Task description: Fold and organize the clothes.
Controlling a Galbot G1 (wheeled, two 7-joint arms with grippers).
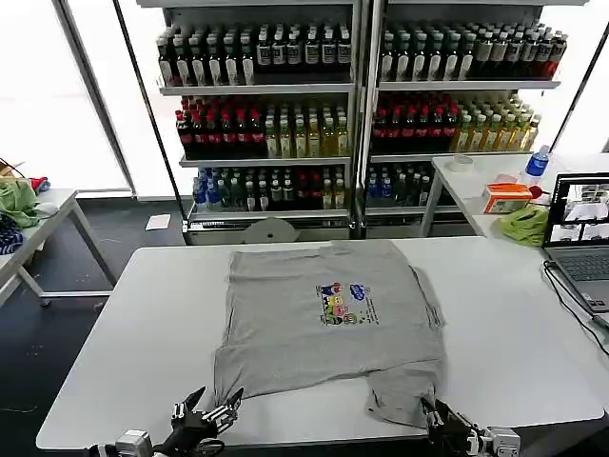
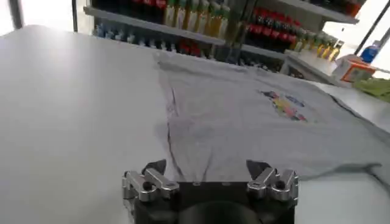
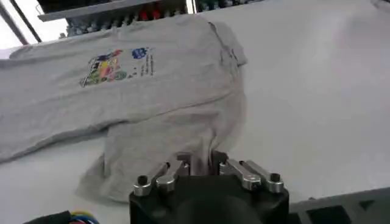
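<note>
Head view: a light grey short-sleeved cotton shirt (image 1: 328, 324) with a small multicoloured chest print (image 1: 343, 305) lies spread, print side up, across the middle of a white rectangular counter (image 1: 114, 352). Its neck end points toward the far shelves of bottled drinks (image 1: 352, 105); both hem corners trail at the counter's near edge, the one on the robot's right rumpled and partly doubled under.

The step in hand looks like the very start of folding: the shirt is laid out but no fold has been made. The next move probably calls for each hand to take hold of a near hem corner or side edge and carry it across toward the middle, smoothing the bunched right hem corner first.

The left hand (image 1: 211, 412) hovers low over the near edge of the counter, just beside the left hem corner, its fingers spread apart and holding nothing. In the left wrist view this left hand (image 2: 210, 176) points along the shirt's side edge, with cloth lying between and beyond the fingertips but not gripped.

The right hand (image 1: 440, 420) sits at the near edge just beside the crumpled right hem corner. In the right wrist view the right hand (image 3: 201, 165) has its fingers drawn close together, with the cloth's edge right at their tips; whether they pinch any fabric cannot be told.
</note>
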